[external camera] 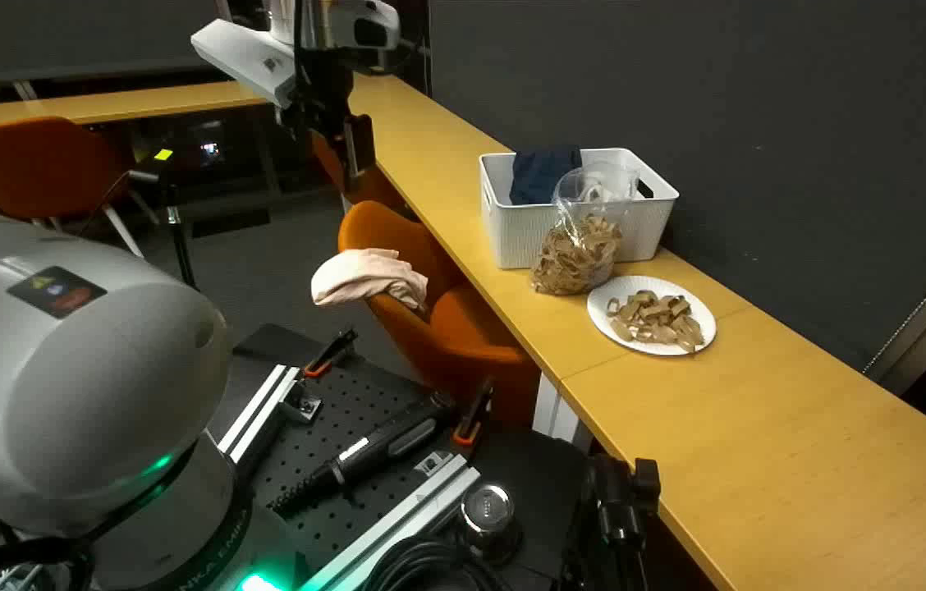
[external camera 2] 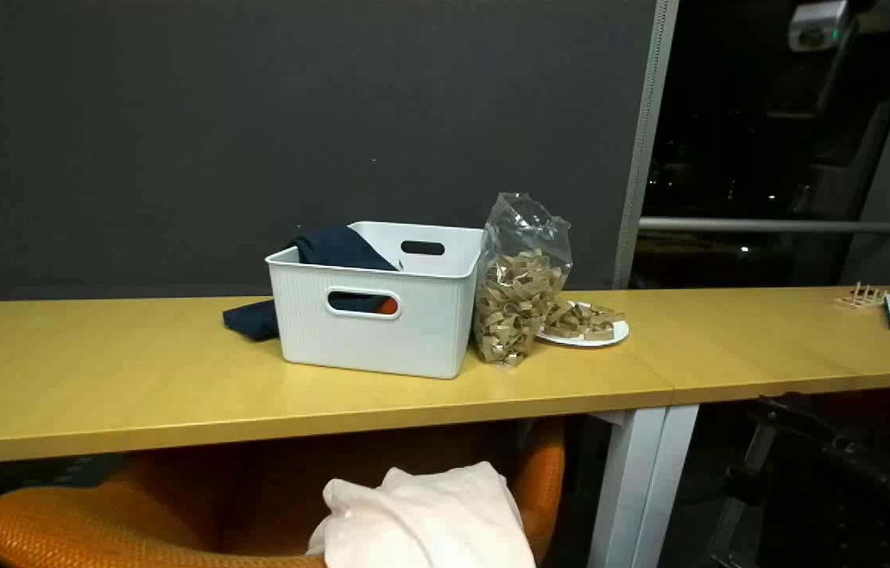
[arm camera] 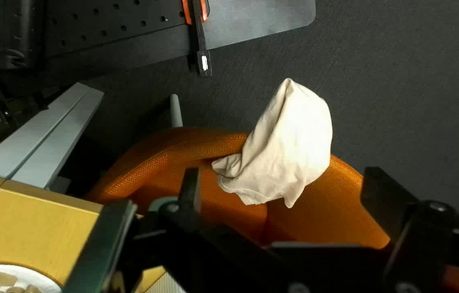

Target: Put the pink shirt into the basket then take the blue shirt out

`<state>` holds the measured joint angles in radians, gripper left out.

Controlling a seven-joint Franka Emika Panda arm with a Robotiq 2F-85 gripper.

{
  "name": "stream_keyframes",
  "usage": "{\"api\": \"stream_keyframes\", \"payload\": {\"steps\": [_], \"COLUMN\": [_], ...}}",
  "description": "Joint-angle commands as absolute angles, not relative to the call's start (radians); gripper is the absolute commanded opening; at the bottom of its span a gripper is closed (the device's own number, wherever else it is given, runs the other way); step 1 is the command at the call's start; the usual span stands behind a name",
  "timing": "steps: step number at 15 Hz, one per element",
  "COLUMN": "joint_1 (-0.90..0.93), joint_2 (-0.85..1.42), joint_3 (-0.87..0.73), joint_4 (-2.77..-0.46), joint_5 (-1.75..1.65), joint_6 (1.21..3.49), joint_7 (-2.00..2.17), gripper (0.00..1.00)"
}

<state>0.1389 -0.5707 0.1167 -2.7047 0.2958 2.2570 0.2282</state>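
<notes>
Pincer (arm camera: pixel 283 183) gapes wide, gripping nothing, the pink shirt (arm camera: pixel 294 142) draped over the orange chair (arm camera: pixel 327 213) below; best to come down on a raised fold, pinch cloth only, then carry it high over the basket (external camera 2: pixel 413 339), where the blue shirt (external camera 2: pixel 342 248) sits partly inside.

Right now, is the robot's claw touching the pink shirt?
Apart: in an exterior view the gripper hangs above the pink shirt, a clear gap between.

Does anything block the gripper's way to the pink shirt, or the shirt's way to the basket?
Nothing visible stands between the gripper and the pink shirt. Toward the basket, the table edge and the basket's near wall lie in between; the bag of brown strips stands beside it, seemingly off that path.
</notes>
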Motion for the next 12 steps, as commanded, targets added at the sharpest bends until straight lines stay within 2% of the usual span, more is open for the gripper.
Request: {"api": "stream_keyframes", "payload": {"steps": [1, 12], "joint_1": [0.136, 0.118], "joint_2": [-0.571, -0.518], "joint_3": [0.119, 0.114], "joint_4": [-2.703, -2.666], "joint_5": [0.297, 0.273], "joint_6": [2.254, 2.289], "joint_7": [0.227, 0.210], "gripper": [1.00, 1.00]}}
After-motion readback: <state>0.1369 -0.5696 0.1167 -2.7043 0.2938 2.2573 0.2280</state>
